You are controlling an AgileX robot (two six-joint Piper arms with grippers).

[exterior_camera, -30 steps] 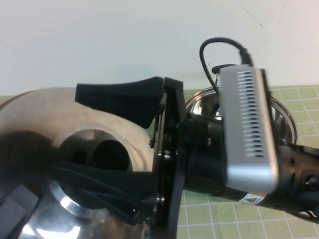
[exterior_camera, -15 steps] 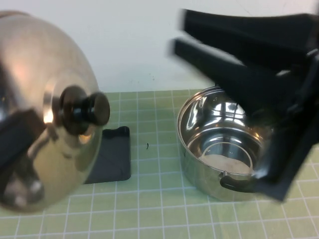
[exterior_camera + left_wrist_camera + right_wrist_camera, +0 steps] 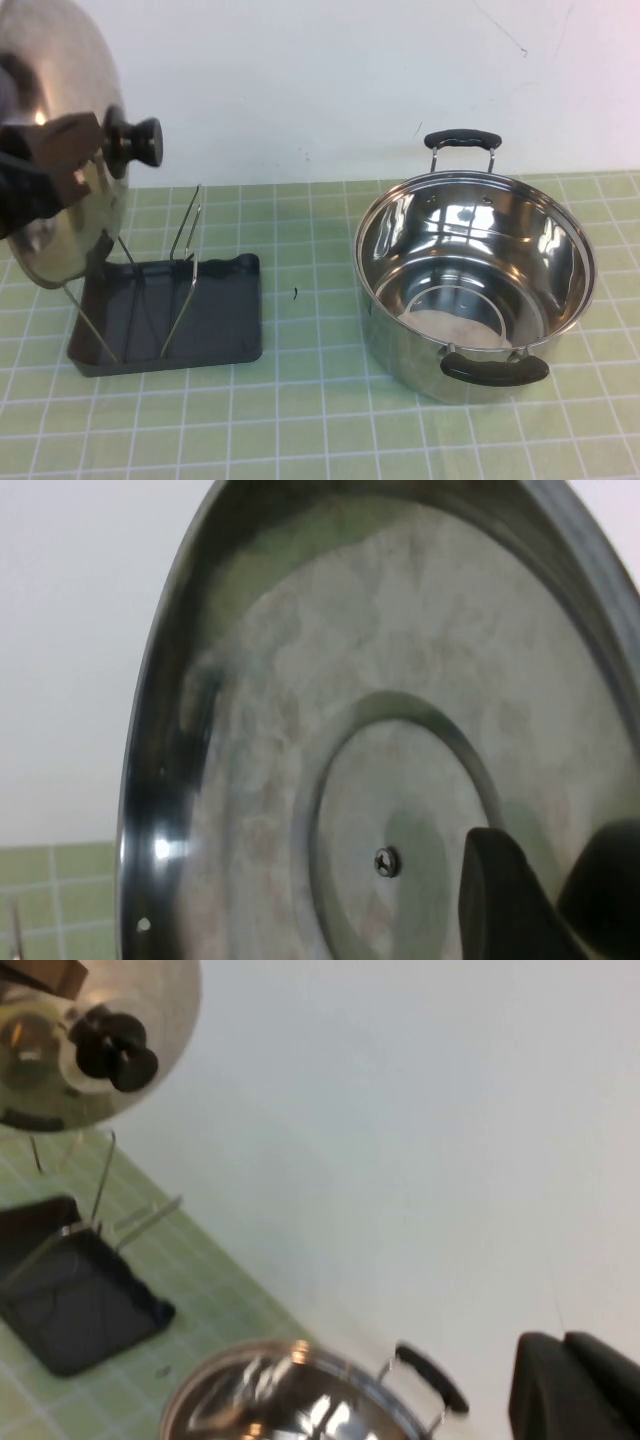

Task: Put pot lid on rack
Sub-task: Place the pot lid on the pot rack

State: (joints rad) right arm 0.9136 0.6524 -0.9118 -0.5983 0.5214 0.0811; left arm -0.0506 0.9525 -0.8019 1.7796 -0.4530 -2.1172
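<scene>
One lid point(image 3: 55, 140) now above rack point(image 3: 170, 310), left end effector point(image 3: 40, 170) clamped; right end effector point(image 3: 575, 1385) withdrawn, grip empty.

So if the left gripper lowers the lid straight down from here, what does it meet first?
Probably the silver wire rack on its dark tray; the shiny steel pot lid in the left gripper hangs above it. Right gripper is elsewhere.

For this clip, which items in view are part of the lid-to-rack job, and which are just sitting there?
Part of the job:
- pot lid, held on edge above the rack, knob facing right
- rack, wire loops in a dark tray
- left gripper, gripping the lid's rim at the high view's left edge

Just sitting there:
- steel pot, open, to the rack's right
- right gripper, raised, holding nothing
</scene>
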